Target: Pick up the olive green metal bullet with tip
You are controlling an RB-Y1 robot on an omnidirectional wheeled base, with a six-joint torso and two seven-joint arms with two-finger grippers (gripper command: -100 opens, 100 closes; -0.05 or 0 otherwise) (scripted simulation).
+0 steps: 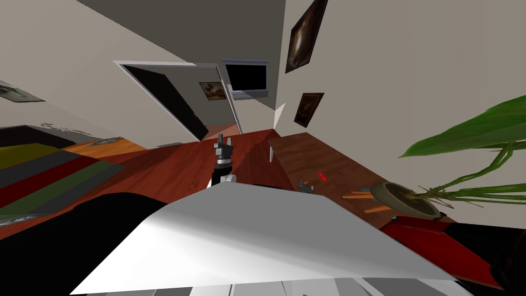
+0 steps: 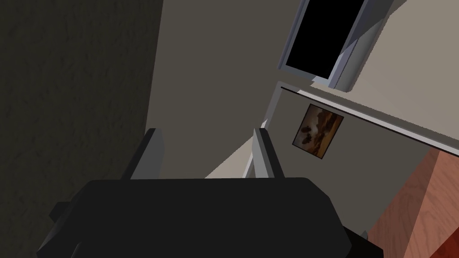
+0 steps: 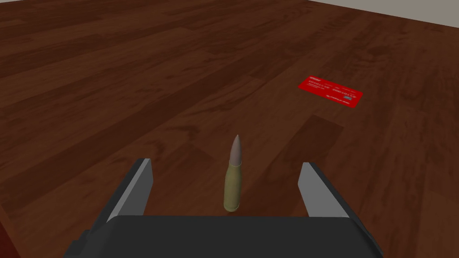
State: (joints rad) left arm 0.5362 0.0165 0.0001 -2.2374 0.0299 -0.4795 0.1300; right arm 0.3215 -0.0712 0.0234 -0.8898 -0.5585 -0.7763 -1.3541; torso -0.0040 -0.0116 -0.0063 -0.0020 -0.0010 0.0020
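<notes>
An olive green bullet [image 3: 233,183] with a grey pointed tip rests on the dark wooden table [image 3: 188,80]. Its tip points away from my hand. My right gripper [image 3: 226,163] is open around it, one finger on each side with a gap on both sides, touching nothing. In the head view the right gripper [image 1: 306,186] sits low over the brown table [image 1: 329,156] to my right. My left gripper [image 1: 224,140] is held up in front of my chest, with its fingers [image 2: 154,150] open and nothing between them.
A red card [image 3: 331,91] lies flat on the table beyond the bullet, seen as a red card [image 1: 322,176] from the head. Orange sticks [image 1: 357,196] and a potted plant [image 1: 403,198] stand further right. A striped rug [image 1: 51,174] lies left.
</notes>
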